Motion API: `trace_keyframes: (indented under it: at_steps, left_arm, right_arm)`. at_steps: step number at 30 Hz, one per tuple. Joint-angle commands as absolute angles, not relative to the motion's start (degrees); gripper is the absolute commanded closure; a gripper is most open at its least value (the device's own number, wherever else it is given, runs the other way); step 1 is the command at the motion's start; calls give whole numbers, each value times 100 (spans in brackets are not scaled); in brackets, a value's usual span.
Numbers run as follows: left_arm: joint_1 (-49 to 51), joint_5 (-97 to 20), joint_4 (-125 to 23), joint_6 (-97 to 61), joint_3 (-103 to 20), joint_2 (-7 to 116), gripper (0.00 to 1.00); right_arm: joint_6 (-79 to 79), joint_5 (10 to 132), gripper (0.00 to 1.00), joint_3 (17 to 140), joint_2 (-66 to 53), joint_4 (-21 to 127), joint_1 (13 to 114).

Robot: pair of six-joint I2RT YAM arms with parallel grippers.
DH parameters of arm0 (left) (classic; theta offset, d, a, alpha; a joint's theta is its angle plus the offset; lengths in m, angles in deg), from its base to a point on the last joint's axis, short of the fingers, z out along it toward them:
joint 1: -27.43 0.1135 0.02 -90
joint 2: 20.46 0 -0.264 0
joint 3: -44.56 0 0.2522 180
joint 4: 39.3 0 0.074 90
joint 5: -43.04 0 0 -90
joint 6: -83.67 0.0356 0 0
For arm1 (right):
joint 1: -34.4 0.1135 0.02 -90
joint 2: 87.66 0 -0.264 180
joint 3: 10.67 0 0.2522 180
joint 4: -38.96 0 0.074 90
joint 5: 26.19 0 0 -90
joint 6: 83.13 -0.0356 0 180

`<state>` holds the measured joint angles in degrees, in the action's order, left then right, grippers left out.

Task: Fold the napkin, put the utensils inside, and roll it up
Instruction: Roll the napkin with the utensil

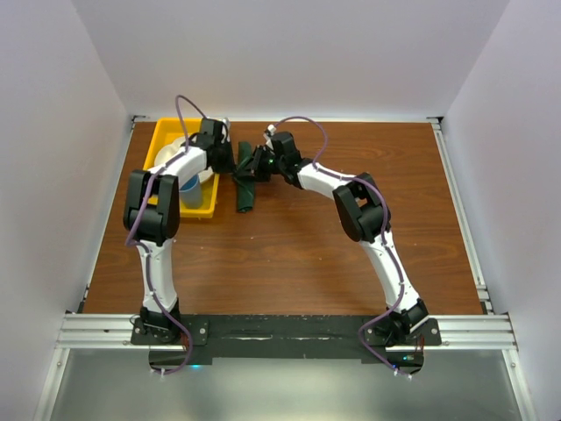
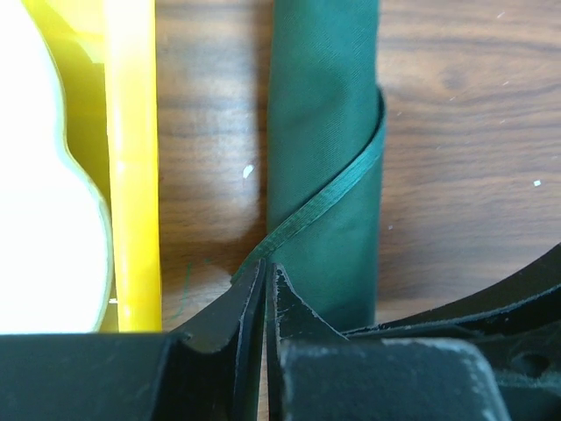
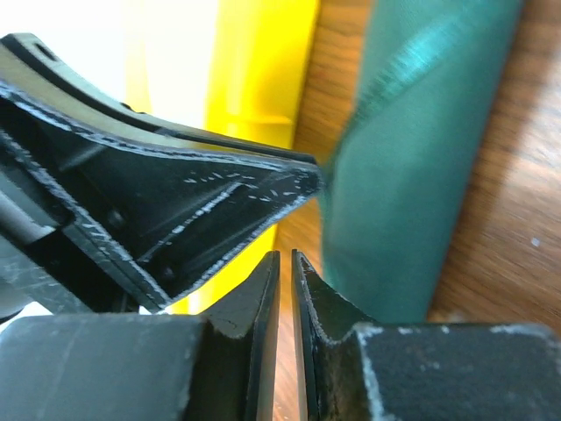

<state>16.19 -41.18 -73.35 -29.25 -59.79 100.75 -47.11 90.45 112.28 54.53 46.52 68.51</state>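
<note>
A: Where's the napkin [image 1: 245, 193]?
B: On the table [image 1: 351, 254], just right of the yellow tray [image 1: 166, 130], not touching it; a strip of bare wood shows between them. It's a narrow dark green roll.
A: Long axis?
B: Near-to-far in the top view, roughly parallel to the tray's right wall. The middle sits between the two grippers, the near end points back toward the arm bases. In the left wrist view the roll [image 2: 324, 132] runs straight up the picture.
A: Any loose bits?
B: One hem edge crosses the roll diagonally, from its right side down to the left gripper [image 2: 266, 274].
A: Left jaws?
B: Nearly together, only a slit. The hem ends at the tips and looks pinched there.
A: Right gripper [image 3: 285, 259]?
B: Jaws closed to a thin gap with nothing between them, right beside the roll's middle.
A: Tray contents?
B: White plate [image 2: 44, 219] and blue cup [image 1: 191, 191].
</note>
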Motion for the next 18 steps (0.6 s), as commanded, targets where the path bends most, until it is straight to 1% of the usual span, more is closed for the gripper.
trace_keyframes:
  at_steps: [1,6,9,10,11,12,13,14,15,16,18]
  left_arm:
    - [1688,-4002,-7371,-2813,-6324,9626,89]
    - [1688,-3923,-7573,-2874,-6623,9407,87]
    - [1688,-3817,-7731,-2962,-6703,9083,84]
    - [1688,-3791,-7853,-2997,-6685,8968,83]
    - [1688,-3738,-7915,-3102,-6581,8836,83]
    - [1688,-3529,-7968,-3173,-6466,8513,82]
    - [1688,-3388,-8004,-3261,-6317,8318,81]
    - [1680,-3256,-7995,-3444,-5924,8099,80]
    - [1662,-3002,-7952,-3533,-5677,7592,77]
    - [1636,-2904,-7864,-3595,-5431,7317,76]
    - [1574,-2754,-7854,-3701,-4876,6563,73]
  right_arm:
    - [-4604,9106,85,11682,4910,4929,6868]
    - [-4517,9010,84,11928,4823,5490,6842]
    - [-4237,8878,84,11955,4516,6219,6736]
    - [-4078,8808,85,11946,4384,6691,6658]
    - [-3894,8755,84,11920,4078,6957,6613]
    - [-3414,8694,82,11954,3919,7308,6578]
    - [-3122,8571,80,11981,3769,8094,6482]
    - [-2797,8439,80,12025,3437,8572,6438]
    - [-2124,8247,79,12043,3268,9055,6420]
    - [-1795,7984,75,11956,3023,9817,6420]
    - [-997,7263,71,11510,2250,10402,6420]
